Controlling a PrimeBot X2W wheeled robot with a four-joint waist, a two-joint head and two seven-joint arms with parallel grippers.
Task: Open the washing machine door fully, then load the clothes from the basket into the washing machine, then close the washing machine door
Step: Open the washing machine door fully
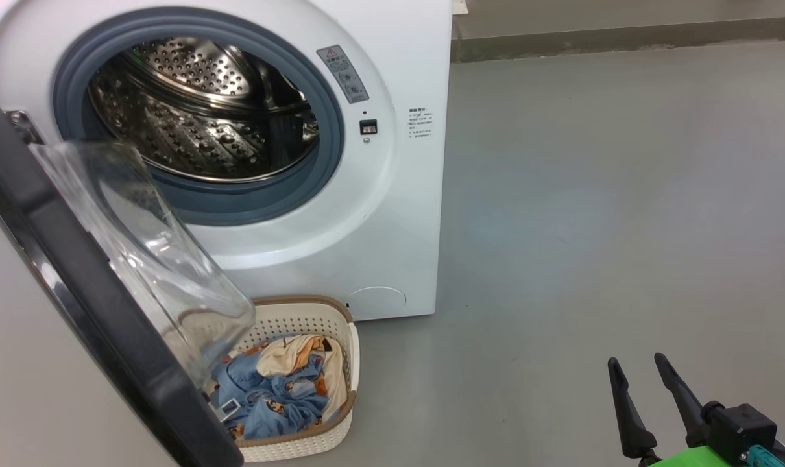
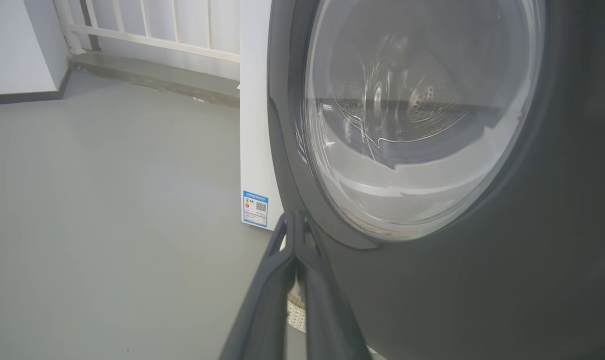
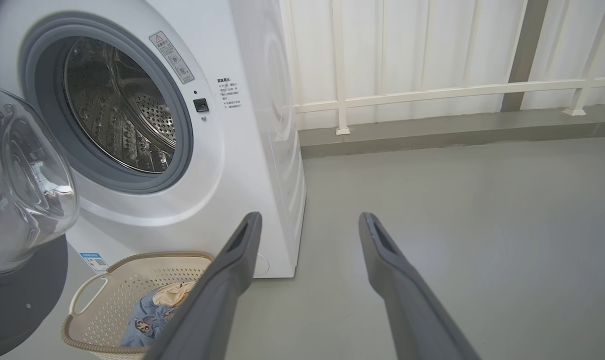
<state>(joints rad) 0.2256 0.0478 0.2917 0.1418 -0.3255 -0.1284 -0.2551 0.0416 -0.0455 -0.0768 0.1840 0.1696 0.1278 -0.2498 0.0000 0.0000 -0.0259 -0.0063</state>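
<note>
Left claw (image 2: pixel 293 223): clenched, fingers pressed together just beside the door's black rim.
Door (image 1: pixel 74 279): swung open, glass bowl overhanging the basket.
Basket (image 1: pixel 352 363): on the floor before the machine, holding the clothes (image 1: pixel 279 389).
Washing machine (image 1: pixel 392 214): drum exposed.
Right claw (image 1: pixel 636 359): released, fingers spread over the floor.

1 washing machine (image 1: pixel 392 214), 1 round door (image 1: pixel 94 305), 1 basket (image 1: pixel 292 323), 1 heap of clothes (image 1: pixel 282 389), 1 blue label (image 2: pixel 255 209)
</note>
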